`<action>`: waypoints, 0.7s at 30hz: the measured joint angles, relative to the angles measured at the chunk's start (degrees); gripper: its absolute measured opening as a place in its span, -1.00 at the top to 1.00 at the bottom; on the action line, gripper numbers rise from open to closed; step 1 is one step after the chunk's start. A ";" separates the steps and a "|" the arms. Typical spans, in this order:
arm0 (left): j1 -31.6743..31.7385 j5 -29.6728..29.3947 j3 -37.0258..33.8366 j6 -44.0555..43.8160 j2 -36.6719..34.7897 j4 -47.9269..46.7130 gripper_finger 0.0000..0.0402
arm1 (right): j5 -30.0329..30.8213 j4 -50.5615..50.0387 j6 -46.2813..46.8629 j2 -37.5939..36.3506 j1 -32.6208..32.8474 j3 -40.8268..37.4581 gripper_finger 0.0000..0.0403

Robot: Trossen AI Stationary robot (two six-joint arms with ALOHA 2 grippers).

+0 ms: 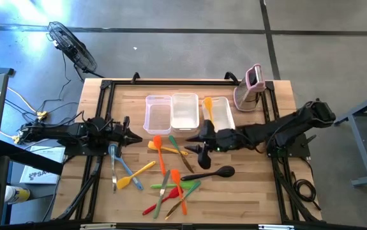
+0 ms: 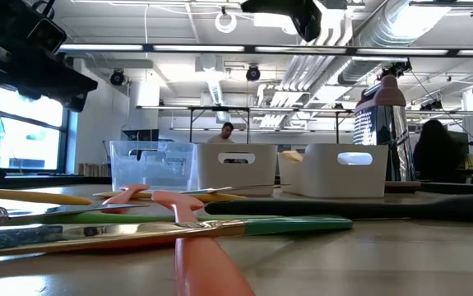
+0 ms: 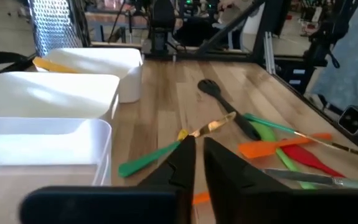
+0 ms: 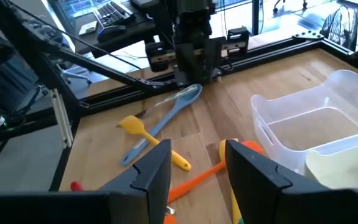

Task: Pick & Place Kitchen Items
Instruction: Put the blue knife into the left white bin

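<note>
Reaching looks to be the step: the right end effector [image 1: 198, 142], fingers parted and empty, hangs over an orange spatula [image 4: 211, 169] lying on the bench [image 1: 247, 191] just ahead, so next it must descend and close, while the left end effector [image 1: 135, 137] waits nearly closed.

Pale planked wood table [image 1: 247, 191]; translucent glossy plastic tubs [image 1: 158, 115]; matt black spoon [image 1: 210, 173]

Both arms: matte black, chunky jointed links.
Left hand [image 1: 136, 138] and right hand [image 1: 189, 142] each end in two dark wedge-shaped fingers [image 4: 155, 172]. Small green light glows on the right arm's wrist; black cable loops off its base.
</note>
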 joint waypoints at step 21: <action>0.02 -0.63 13.88 -11.58 14.37 -5.05 -0.02 | -11.52 -3.80 -11.42 0.00 -2.83 -0.02 0.30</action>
